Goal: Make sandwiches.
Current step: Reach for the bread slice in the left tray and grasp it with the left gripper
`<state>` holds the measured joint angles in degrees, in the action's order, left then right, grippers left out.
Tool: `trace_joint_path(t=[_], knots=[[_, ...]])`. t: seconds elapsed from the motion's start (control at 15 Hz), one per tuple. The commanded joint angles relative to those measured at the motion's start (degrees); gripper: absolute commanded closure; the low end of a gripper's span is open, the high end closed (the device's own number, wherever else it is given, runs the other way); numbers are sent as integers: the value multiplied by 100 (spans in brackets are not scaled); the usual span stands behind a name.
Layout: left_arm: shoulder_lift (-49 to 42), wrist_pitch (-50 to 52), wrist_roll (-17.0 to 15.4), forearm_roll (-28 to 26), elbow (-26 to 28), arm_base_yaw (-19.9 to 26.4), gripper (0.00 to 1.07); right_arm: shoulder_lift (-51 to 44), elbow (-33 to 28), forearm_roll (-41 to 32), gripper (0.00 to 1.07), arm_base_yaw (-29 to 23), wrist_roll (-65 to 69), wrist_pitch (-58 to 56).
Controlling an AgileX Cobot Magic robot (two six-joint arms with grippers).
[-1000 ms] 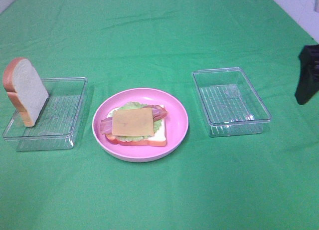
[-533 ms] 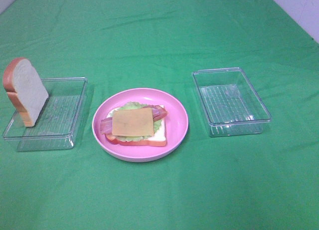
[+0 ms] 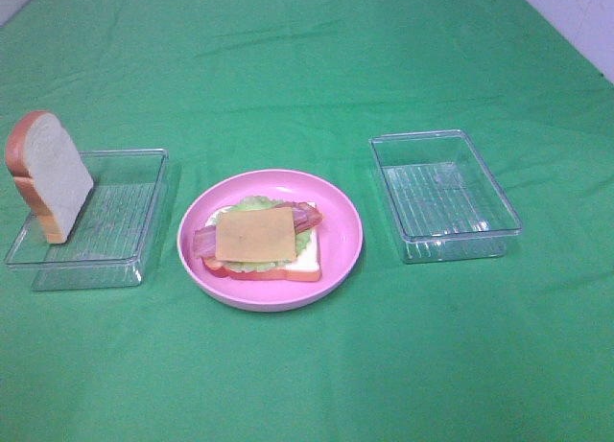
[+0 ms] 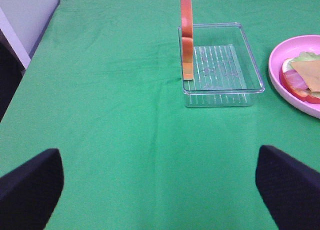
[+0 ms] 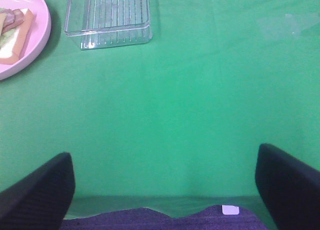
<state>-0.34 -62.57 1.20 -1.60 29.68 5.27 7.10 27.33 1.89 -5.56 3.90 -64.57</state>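
- My left gripper (image 4: 159, 190) is spread wide, nothing between the fingers, hovering over bare green tablecloth (image 3: 307, 68) – well apart from the food.
- My right gripper (image 5: 165, 187) is spread wide too, empty, over the cloth near the table's edge.
- Neither gripper shows in the high view.
- Pink round plate (image 3: 341, 255) sits mid-table, between two clear plastic trays.
- On the plate: open stack – bottom bread slice (image 3: 305, 263), lettuce leaf (image 3: 251, 203), bacon strips (image 3: 203, 241), cheese square (image 3: 255, 235) on top, uncovered.
- Second bread slice (image 3: 50, 178) stands upright on its edge in the left clear tray (image 3: 134, 260), leaning at the tray's outer wall, away from the plate.
- Right clear tray (image 3: 446, 197) holds nothing I can see.
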Motion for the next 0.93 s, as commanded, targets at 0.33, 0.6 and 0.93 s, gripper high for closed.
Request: trace_joint_path(t=[0.33, 0.6, 0.93], knots=[[-52, 80, -40, 6, -17, -29, 9, -917, -132, 97, 14, 0, -115, 132], [-52, 80, -40, 6, -17, -29, 9, -917, -132, 97, 14, 0, -115, 138], [647, -229, 206, 6, 252, -29, 9, -917, -132, 97, 14, 0, -115, 138]])
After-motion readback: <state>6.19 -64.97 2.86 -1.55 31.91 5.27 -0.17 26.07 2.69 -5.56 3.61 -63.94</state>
